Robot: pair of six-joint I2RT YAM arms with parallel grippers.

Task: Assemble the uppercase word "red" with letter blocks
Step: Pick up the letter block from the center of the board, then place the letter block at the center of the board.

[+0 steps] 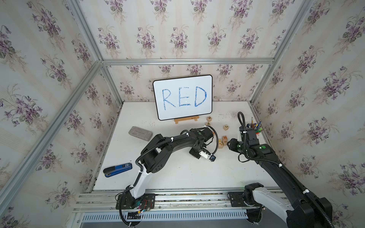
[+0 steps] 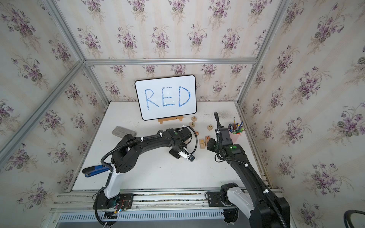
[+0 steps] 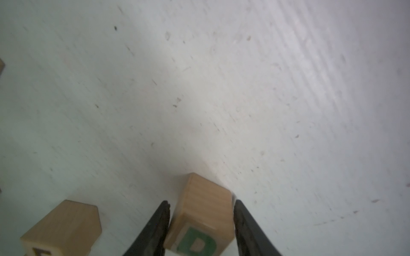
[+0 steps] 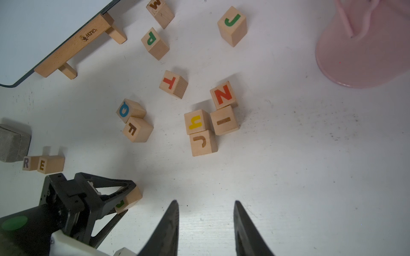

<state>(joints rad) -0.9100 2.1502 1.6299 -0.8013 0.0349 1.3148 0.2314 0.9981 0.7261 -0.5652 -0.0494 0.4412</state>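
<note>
D block point(image 3: 203, 218) sat between our left gripper's closing fingers, near but apart from the E block point(image 4: 47, 165); our right gripper point(image 4: 206, 202), farther from that block, stood spread.

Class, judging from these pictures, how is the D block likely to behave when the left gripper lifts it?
Probably rigid: the D block looks like solid wood. Likely light, being small within the left gripper. Its flat parallel sides suggest a steady grip, and it shouldn't roll.
</note>
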